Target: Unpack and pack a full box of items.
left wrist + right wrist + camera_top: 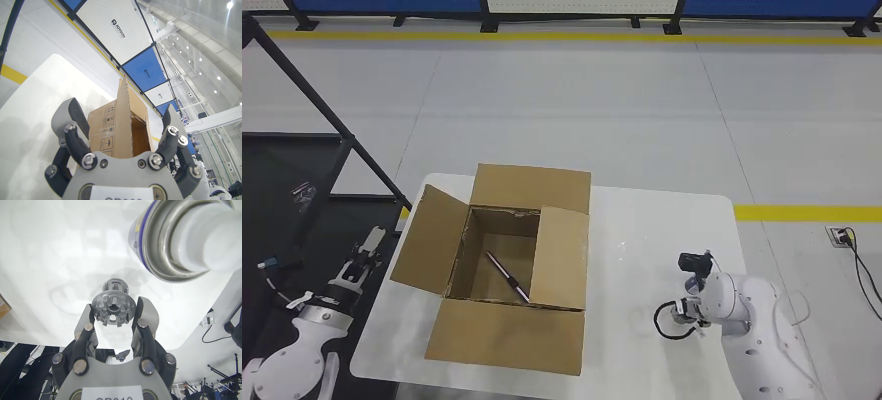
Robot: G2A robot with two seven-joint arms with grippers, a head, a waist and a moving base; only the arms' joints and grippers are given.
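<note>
White tabletop [642, 230] on a pale floor striped with yellow, and here's the count. One cardboard box [504, 338], three flaps thrown open and the right one folded in, sits left of the tabletop's centre. One dark slender stick [507, 276] lies on the box floor; whether it is a pen or a tool is too small to tell. One ribbed metal hub [111, 309] stands on the tabletop well to the box's right, with the right pincer [115, 306] pinching its flange from both sides. One spray can [151, 247] stands just beside it, its body cut off at the picture's edge. The left pincer [122, 105] hangs beyond the tabletop's left edge, spread wide and holding nothing, facing the box's side.
</note>
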